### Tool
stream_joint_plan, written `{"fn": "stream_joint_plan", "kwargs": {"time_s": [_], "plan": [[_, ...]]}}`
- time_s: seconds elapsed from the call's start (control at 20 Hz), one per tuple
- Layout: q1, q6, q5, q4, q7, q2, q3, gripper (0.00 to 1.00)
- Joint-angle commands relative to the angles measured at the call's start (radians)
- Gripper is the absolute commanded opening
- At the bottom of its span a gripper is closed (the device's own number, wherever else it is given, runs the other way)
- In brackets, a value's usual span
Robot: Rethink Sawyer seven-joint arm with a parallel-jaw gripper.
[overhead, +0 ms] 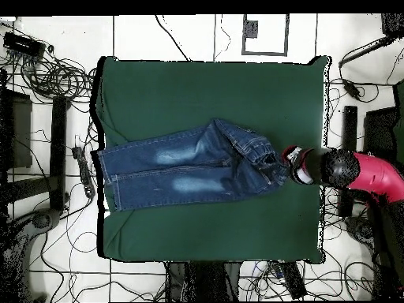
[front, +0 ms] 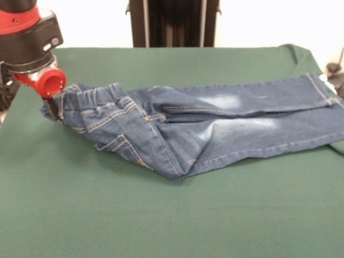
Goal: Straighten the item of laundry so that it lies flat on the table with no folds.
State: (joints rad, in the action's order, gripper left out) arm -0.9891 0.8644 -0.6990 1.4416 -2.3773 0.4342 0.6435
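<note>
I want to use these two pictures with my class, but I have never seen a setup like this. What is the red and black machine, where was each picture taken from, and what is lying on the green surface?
The machine is a robot arm ending in a gripper. One picture looks across the table from the side, with the robot at the left; the other looks straight down from above. On the green top lies a small pair of blue jeans, legs stretched out, the waist end bunched and folded. The gripper sits at the waistband edge and grips the cloth.
</note>
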Motion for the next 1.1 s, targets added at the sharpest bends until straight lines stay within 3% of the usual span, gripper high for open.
{"fn": "stream_joint_plan", "kwargs": {"time_s": [0.05, 0.65, 1.1], "plan": [[0.001, 0.109, -0.021, -0.104, 0.439, 0.038, 0.054, 0.00], [0.007, 0.149, -0.018, -0.161, 0.422, -0.003, 0.036, 0.00], [0.011, 0.155, -0.024, -0.118, 0.348, 0.025, -0.005, 0.00]]}}
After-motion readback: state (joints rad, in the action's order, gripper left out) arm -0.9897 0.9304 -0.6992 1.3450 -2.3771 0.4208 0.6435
